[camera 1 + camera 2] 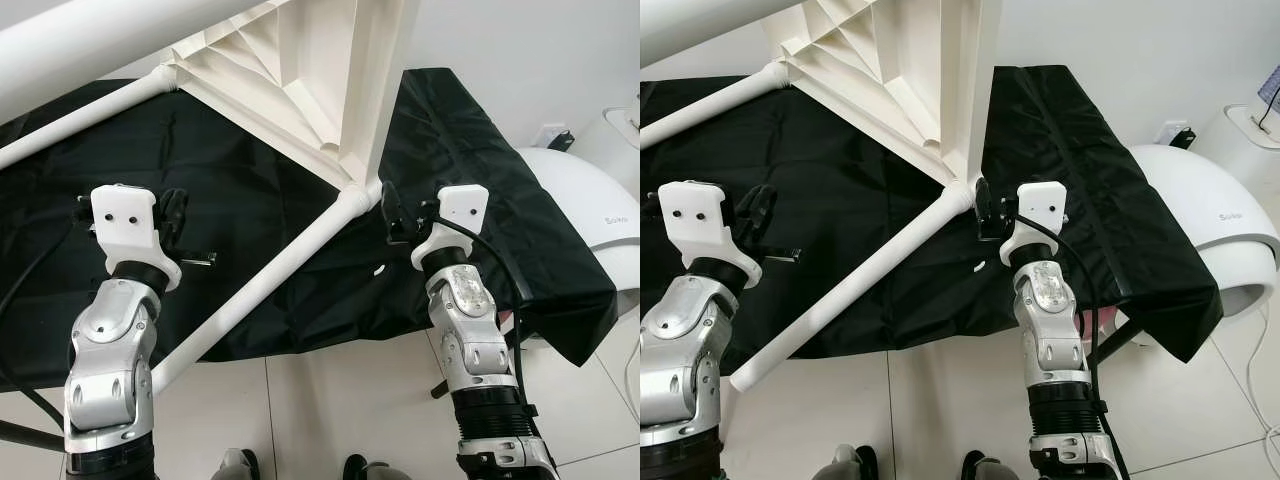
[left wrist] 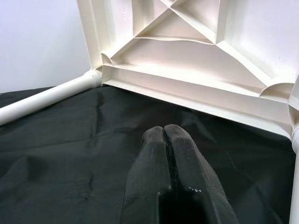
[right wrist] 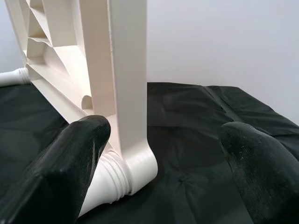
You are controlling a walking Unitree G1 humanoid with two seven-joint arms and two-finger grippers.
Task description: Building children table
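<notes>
We're looking down at a work surface draped w/ a black cloth (image 1: 250, 200), and the white plastic tabletop (image 1: 320, 70) is standing on edge on it, ribbed underside facing us. Two round white legs are plugged into its lower corners: one leg (image 1: 265, 285) is running from the near corner socket toward us, past the cloth's front edge and out over the tiled floor (image 1: 330, 400); the other leg (image 1: 75, 125) is lying on the cloth off to our left. A third white tube is crossing the top left corner, too blurred to say more.

A white domed appliance (image 1: 590, 220) is sitting on the floor to our right, beside the cloth's hanging end.

Our right gripper (image 3: 156, 154) is hovering at the near corner socket, fingers spread wide, one finger (image 3: 74, 158) close beside the socket collar and the tabletop's edge, poss. touching, the other out over bare cloth. It isn't clamping anything.

Our left gripper (image 2: 164, 133) is hanging over the cloth, well left of the near leg, fingers pressed together w/ nothing between them, pointing at the tabletop's ribbed underside.

A small metal piece (image 1: 200, 259) is sticking out from the side of the left gripper; can't tell what it is.
</notes>
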